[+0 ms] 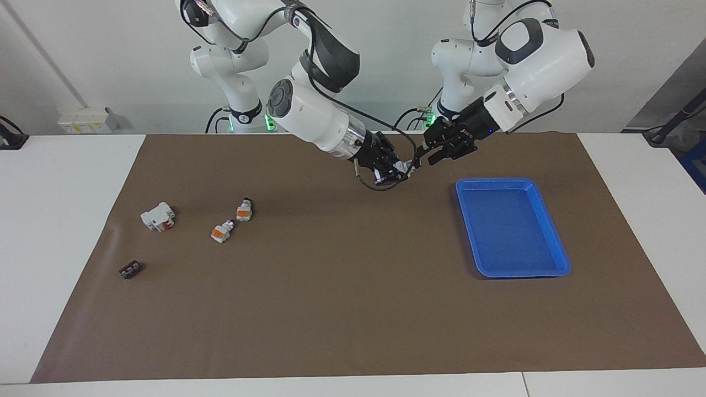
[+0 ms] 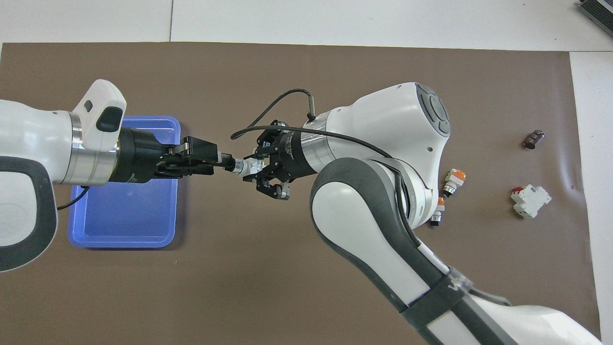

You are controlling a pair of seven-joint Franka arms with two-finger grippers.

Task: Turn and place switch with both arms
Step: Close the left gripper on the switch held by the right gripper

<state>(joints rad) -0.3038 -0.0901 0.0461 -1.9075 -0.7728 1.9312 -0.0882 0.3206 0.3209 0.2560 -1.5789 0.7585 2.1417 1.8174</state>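
Note:
A small white switch (image 1: 401, 169) (image 2: 245, 166) with a black knob hangs in the air between the two grippers, over the brown mat beside the blue tray. My right gripper (image 1: 392, 172) (image 2: 258, 168) is shut on its white body. My left gripper (image 1: 423, 156) (image 2: 226, 162) meets it from the tray's side, and its fingertips are still open around the knob end. Two more switches with orange faces (image 1: 244, 210) (image 1: 220, 232) lie on the mat toward the right arm's end, partly hidden under the right arm in the overhead view (image 2: 455, 178) (image 2: 438, 211).
The blue tray (image 1: 510, 231) (image 2: 124, 215) lies on the mat toward the left arm's end with nothing in it. A larger white block with red parts (image 1: 158, 216) (image 2: 530, 200) and a tiny black piece (image 1: 130, 269) (image 2: 534, 139) lie near the mat's right-arm end.

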